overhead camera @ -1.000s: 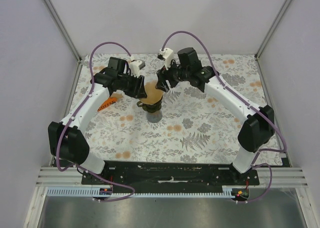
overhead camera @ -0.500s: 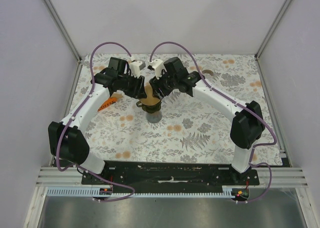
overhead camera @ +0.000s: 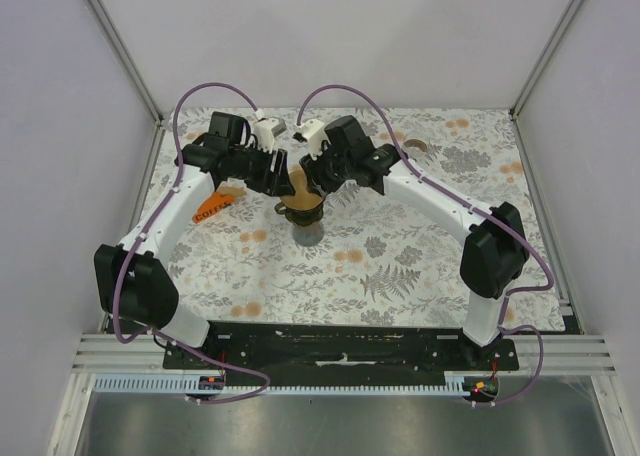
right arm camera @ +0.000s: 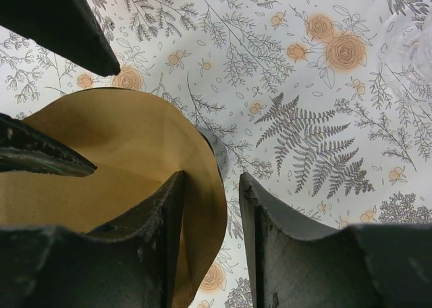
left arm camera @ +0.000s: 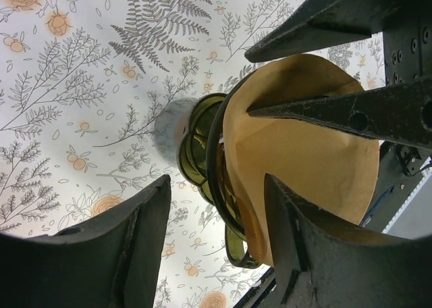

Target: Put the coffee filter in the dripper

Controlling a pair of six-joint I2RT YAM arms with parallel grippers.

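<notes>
Brown paper coffee filter (left arm camera: pixel 304 159), cone, in dripper (left arm camera: pixel 199 146).
Mouth up, axis near vertical; left gripper (left arm camera: pixel 216 186) wide, right gripper (right arm camera: pixel 212 180) narrow astride rim.

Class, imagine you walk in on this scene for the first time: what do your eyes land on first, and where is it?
The brown paper coffee filter rises out of the dark glass dripper at the far middle of the flowered table. The left gripper and right gripper meet over it, each straddling the filter's rim with jaws apart. An orange coffee packet lies left of the dripper.
</notes>
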